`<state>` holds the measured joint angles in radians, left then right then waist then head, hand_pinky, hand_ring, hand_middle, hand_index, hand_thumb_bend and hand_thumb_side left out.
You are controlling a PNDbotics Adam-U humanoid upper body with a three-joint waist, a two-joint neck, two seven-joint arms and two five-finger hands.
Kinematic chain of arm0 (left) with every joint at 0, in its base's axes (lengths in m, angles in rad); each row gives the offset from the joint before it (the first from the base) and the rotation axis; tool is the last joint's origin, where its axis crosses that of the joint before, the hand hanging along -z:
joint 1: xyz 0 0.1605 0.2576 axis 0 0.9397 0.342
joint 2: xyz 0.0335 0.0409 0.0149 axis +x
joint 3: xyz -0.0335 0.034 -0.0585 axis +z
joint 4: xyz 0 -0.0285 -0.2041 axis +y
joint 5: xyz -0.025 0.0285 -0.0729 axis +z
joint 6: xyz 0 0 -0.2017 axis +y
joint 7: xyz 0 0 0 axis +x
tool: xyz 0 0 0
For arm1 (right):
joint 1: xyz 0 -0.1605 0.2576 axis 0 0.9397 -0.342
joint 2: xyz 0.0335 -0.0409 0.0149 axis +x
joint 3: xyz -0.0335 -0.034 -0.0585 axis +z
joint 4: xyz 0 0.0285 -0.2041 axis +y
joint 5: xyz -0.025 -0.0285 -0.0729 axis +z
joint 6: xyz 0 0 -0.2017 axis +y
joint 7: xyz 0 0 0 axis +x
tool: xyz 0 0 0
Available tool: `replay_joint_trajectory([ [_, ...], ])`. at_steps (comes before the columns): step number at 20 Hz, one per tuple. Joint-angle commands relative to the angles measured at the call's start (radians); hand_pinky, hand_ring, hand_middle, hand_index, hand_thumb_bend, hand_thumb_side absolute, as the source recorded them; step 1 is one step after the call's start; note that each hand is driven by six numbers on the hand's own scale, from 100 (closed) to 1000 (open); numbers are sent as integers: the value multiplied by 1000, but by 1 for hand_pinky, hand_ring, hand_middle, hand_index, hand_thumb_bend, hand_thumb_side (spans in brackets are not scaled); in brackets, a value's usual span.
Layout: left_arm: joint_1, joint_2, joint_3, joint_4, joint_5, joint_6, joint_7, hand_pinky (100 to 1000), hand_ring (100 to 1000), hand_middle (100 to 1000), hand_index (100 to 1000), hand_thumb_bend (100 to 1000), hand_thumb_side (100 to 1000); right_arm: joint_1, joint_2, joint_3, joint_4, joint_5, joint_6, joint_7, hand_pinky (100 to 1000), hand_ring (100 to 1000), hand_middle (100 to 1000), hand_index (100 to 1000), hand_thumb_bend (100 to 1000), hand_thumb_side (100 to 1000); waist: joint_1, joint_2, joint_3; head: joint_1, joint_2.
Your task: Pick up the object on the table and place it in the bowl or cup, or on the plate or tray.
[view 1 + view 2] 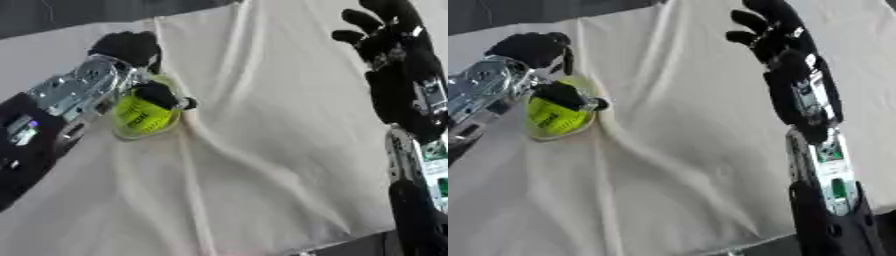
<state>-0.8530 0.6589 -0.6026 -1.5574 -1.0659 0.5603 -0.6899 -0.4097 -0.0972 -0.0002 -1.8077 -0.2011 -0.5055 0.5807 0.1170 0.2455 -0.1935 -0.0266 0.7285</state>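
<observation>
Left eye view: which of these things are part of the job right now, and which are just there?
Part of the job:
- yellow-green object, in a clear container
- left hand, partly open over that container

Just there:
- right hand, idle, fingers open
- wrinkled cream cloth

No plate or tray shows.

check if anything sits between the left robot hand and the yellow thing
Only its clear container does: the left robot hand is already over the yellow object on the white cloth. No plate or tray is in view.
</observation>
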Motion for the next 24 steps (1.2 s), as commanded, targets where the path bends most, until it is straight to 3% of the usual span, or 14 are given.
replay_joint_trajectory([
  [1, -13, 13, 0, -2, 39, 241, -217, 650, 835, 1000, 794, 638, 952, -4, -4, -1, -10, 2, -3, 5, 849, 916, 938, 1000, 100, 854, -4, -24, 1, -10, -9],
  [2, -14, 14, 1, -9, 42, 246, -217, 707, 863, 1000, 838, 627, 985, -3, -4, -1, -10, 2, -3, 5, 849, 916, 938, 1000, 100, 854, -4, -24, 2, -10, -9],
  [5, -13, 22, 18, -74, 32, 257, -217, 747, 868, 1000, 904, 611, 1000, -2, -3, -1, -9, 3, -4, 5, 849, 916, 938, 1000, 100, 855, -7, -25, 5, -12, -10],
  [10, 47, 68, 109, -402, -67, 287, -177, 780, 840, 1000, 985, 544, 1000, -1, -2, -5, -7, 5, -5, 2, 851, 918, 939, 1000, 100, 859, -14, -22, 11, -18, -15],
  [13, 86, 52, 135, -438, -7, 212, 55, 813, 852, 1000, 1000, 507, 1000, 4, -2, -10, -4, 7, -6, 0, 853, 921, 940, 1000, 100, 863, -23, -20, 21, -20, -16],
  [16, 155, 51, 143, -442, 148, 115, 329, 820, 866, 1000, 1000, 503, 1000, 8, -4, -14, -1, 10, -10, -2, 854, 922, 940, 1000, 100, 865, -29, -17, 31, -21, -18],
  [19, 218, 32, 151, -443, 302, 21, 588, 805, 825, 986, 987, 506, 1000, 17, -8, -20, 5, 13, -13, -6, 857, 927, 941, 1000, 100, 869, -40, -19, 51, -18, -22],
  [21, 258, 8, 149, -443, 390, -45, 771, 803, 802, 934, 968, 535, 1000, 22, -10, -24, 9, 15, -17, -9, 859, 930, 941, 1000, 100, 869, -47, -19, 64, -15, -28],
  [24, 322, -40, 125, -443, 481, -163, 1024, 792, 790, 970, 960, 519, 1000, 27, -10, -29, 11, 16, -21, -16, 862, 934, 940, 1000, 100, 872, -55, -17, 84, -7, -44],
])
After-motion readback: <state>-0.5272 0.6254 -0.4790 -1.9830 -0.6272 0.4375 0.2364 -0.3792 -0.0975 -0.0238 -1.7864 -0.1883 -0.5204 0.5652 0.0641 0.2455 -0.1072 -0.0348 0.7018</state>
